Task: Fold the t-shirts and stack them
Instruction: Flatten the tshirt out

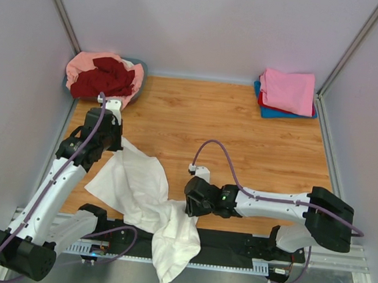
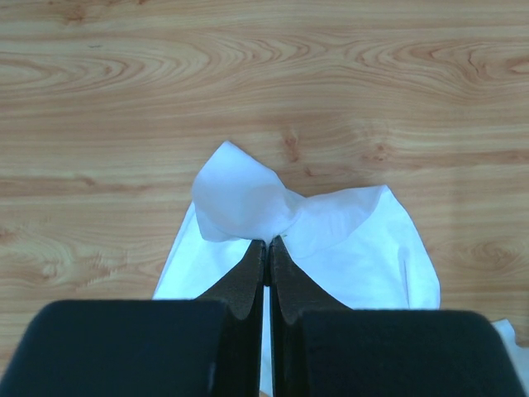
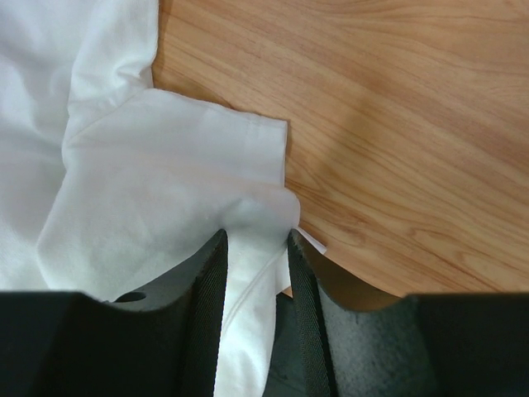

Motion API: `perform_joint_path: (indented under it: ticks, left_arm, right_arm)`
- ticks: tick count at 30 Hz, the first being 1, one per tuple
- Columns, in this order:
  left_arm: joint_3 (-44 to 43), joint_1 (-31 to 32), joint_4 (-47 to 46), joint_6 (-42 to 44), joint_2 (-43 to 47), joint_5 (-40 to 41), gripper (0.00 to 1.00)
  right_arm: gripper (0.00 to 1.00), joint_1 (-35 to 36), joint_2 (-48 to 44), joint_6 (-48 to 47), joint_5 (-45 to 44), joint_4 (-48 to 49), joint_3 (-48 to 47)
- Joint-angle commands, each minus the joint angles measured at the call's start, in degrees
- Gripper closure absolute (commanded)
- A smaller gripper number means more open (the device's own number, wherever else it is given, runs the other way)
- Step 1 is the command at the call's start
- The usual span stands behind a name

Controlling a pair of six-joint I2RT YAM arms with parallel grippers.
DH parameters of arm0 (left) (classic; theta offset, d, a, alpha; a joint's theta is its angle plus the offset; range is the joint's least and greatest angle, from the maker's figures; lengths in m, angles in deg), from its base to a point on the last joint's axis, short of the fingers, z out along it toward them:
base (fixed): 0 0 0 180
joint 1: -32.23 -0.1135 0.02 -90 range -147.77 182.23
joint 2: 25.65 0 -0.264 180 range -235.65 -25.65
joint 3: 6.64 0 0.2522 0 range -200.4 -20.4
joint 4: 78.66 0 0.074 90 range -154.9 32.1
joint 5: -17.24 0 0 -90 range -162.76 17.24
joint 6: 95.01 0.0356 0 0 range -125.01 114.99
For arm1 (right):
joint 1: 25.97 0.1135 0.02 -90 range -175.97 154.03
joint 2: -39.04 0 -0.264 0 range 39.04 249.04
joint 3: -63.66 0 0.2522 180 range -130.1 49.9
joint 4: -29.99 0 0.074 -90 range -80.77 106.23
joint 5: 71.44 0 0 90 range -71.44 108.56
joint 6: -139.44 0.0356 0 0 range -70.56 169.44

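1. Six t-shirts are in view. One off-white t-shirt (image 1: 140, 197) lies crumpled at the near edge of the wooden table (image 1: 243, 133).
2. A salmon-pink t-shirt (image 1: 82, 64) and a dark red t-shirt (image 1: 104, 78) are heaped in a grey-blue tub (image 1: 138, 62) at the far left corner.
3. At the far right corner is a folded stack: a bright pink t-shirt (image 1: 287, 91) on top, a red t-shirt (image 1: 262, 101) under it, and a blue t-shirt (image 1: 272, 113) at the bottom.
4. The left gripper (image 2: 266, 252) is pinched tight on a corner of the off-white cloth near the left edge.
5. The right gripper (image 3: 254, 248) is near the middle of the near edge. Its fingers are narrowly parted, around a fold of the same shirt.
6. Part of the off-white shirt hangs over the near edge. Bare wood stretches across the middle and far side, with walls on three sides.
7. A small white tag (image 3: 310, 241) juts from the hem; it is too small to read.
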Motion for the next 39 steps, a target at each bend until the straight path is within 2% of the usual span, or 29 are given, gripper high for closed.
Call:
perform_joint_path:
  ticks: [1, 10, 18, 29, 32, 33, 39]
  left_arm:
    - [0.0, -0.4, -1.7, 1.0, 0.3, -0.5, 1.0]
    - [0.0, -0.4, -1.7, 1.0, 0.2, -0.3, 1.0]
    - [0.0, -0.4, -1.7, 1.0, 0.0, -0.1, 1.0]
    - [0.0, -0.4, -1.6, 1.0, 0.0, -0.1, 1.0]
    - [0.0, -0.4, -1.5, 1.0, 0.0, 0.0, 1.0]
    - [0.0, -0.4, -1.5, 1.0, 0.1, 0.1, 1.0]
    - [0.0, -0.4, -1.3, 1.0, 0.4, 0.8, 1.0]
  right_arm:
    - [0.63, -0.5, -0.5, 0.1, -0.7, 0.2, -2.1]
    - [0.61, -0.9, 1.8, 0.0, 1.3, 1.4, -1.4]
    - [0.68, -1.5, 1.6, -0.4, 1.1, 1.6, -1.8]
    - [0.82, -1.5, 1.6, -1.7, 0.0, -0.1, -4.1]
    - [0.92, -1.5, 1.5, -2.8, -1.0, -2.1, -5.4]
    - [1.0, -1.5, 1.4, -3.0, -1.1, -2.8, -6.2]
    - [1.0, -1.5, -1.1, -5.4, -4.6, -7.9, -9.2]
